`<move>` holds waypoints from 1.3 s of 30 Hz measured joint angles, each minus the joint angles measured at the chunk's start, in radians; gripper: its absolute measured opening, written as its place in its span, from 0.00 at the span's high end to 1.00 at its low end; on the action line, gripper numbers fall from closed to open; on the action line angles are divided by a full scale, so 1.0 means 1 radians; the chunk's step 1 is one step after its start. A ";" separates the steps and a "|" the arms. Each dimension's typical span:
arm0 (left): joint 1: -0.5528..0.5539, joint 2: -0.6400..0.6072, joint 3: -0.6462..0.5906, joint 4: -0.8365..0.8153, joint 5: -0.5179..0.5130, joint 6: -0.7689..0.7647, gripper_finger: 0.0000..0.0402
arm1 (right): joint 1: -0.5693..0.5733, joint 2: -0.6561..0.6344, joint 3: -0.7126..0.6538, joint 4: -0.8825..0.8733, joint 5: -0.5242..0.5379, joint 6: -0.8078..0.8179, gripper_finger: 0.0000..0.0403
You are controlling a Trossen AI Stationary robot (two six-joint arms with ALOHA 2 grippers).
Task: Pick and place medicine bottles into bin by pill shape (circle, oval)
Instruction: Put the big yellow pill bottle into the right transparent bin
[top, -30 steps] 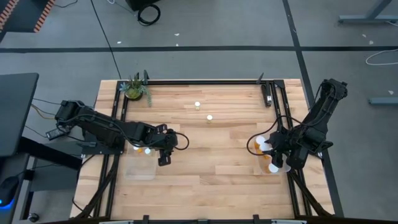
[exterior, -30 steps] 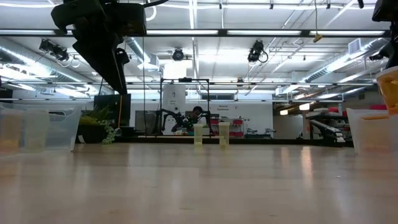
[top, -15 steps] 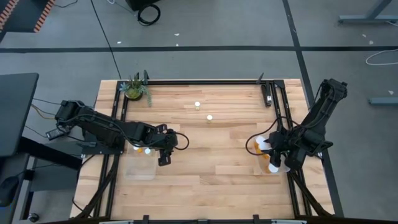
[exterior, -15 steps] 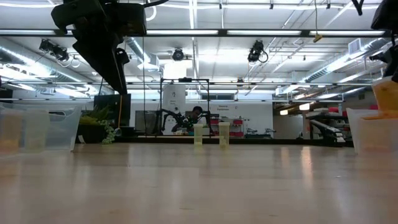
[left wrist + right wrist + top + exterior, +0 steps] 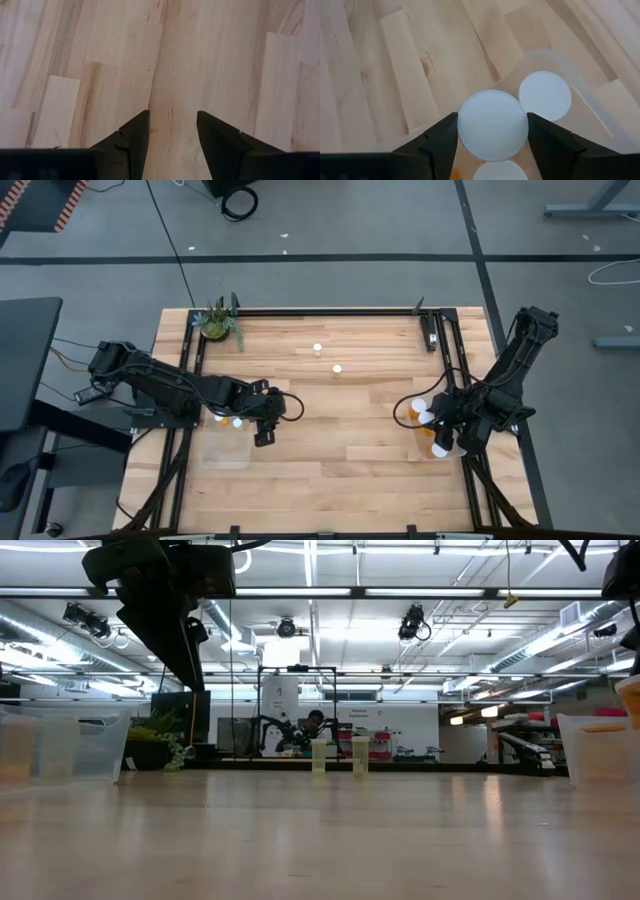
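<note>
Two medicine bottles (image 5: pixel 317 349) (image 5: pixel 337 368) stand on their bases on the wood at mid-table, toward the far edge; they also show in the low view (image 5: pixel 319 755) (image 5: pixel 359 755). My right gripper (image 5: pixel 437 425) is shut on a white-capped, orange-bodied bottle (image 5: pixel 492 125) over the clear right bin (image 5: pixel 411 442). Other capped bottles (image 5: pixel 545 96) are inside that bin. My left gripper (image 5: pixel 172 130) hangs open over bare wood beside the clear left bin (image 5: pixel 225 452), which holds white-capped bottles (image 5: pixel 237 421). My right gripper pinches the bottle between its two fingers at the top, on opposite sides of the white cap (image 5: pixel 462 131). The cap hides what lies below it. The fingers slant down from above. The bottle's orange body (image 5: pixel 632 700) hangs upright, clear of the bin.
A small potted plant (image 5: pixel 218 323) stands at the far left corner. Black frame rails (image 5: pixel 440 340) run along the table's far edge and both sides. Bare wood lies between the two bins.
My right gripper has sunk a little toward the right bin, and the held bottle has stayed upright in it. My left arm has kept still.
</note>
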 joint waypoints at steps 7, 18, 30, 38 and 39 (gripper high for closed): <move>0.000 0.000 0.000 0.000 0.000 0.000 0.57 | 0.000 0.003 0.000 0.000 -0.042 0.010 0.43; 0.000 0.000 0.000 -0.001 0.001 0.000 0.57 | 0.000 0.003 0.000 0.000 -0.024 0.019 0.43; 0.000 0.000 0.000 0.000 0.001 0.000 0.57 | 0.000 0.003 -0.149 0.210 -0.011 0.019 0.43; 0.000 0.000 0.000 0.000 0.001 0.000 0.57 | 0.000 0.003 -0.154 0.211 0.002 0.019 0.39; 0.000 0.000 0.000 0.000 0.001 0.000 0.57 | 0.000 0.003 -0.155 0.208 -0.003 0.018 0.38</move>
